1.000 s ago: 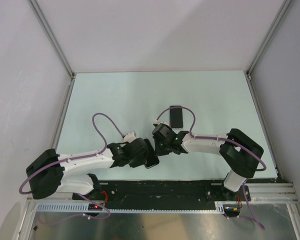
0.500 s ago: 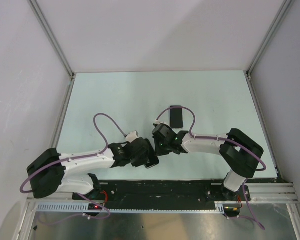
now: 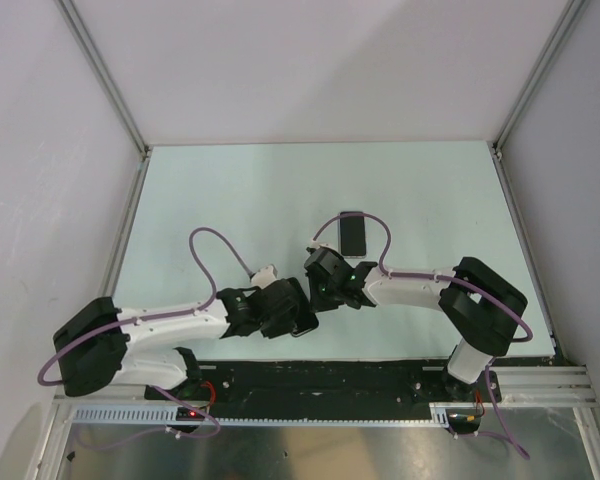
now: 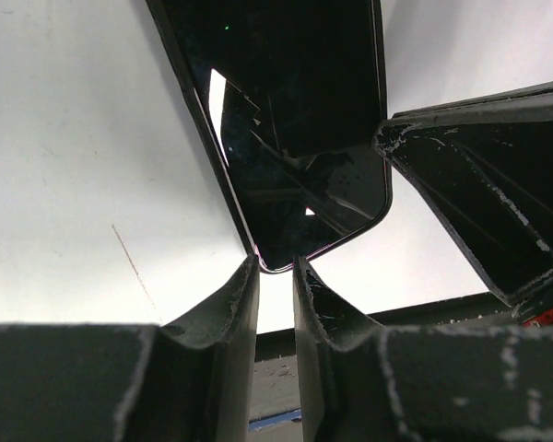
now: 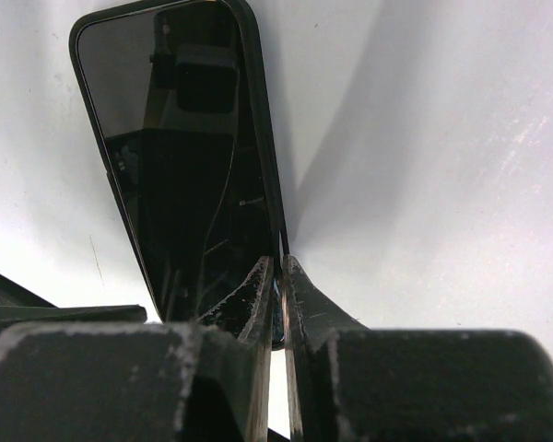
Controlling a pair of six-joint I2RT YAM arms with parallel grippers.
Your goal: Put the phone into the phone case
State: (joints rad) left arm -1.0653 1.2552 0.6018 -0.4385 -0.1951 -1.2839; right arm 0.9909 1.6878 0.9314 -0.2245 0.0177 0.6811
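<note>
Left wrist view: phone (image 4: 300,157) runs lengthwise away from the fingers
Left gripper (image 4: 276,269): nipping its near corner
Right gripper (image 5: 278,265): clamped on long edge

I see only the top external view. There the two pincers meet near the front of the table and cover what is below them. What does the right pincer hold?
Observer: In the right wrist view, the right pincer is shut on the long edge of a glossy black phone.
Operator: And the other one?
Observer: The left pincer, in its wrist view, has its fingers almost together, with the phone's rounded corner at their tips. I cannot confirm a real grip.
Operator: Is anything around the screen?
Observer: A raised dark rim runs around the glass.
</note>
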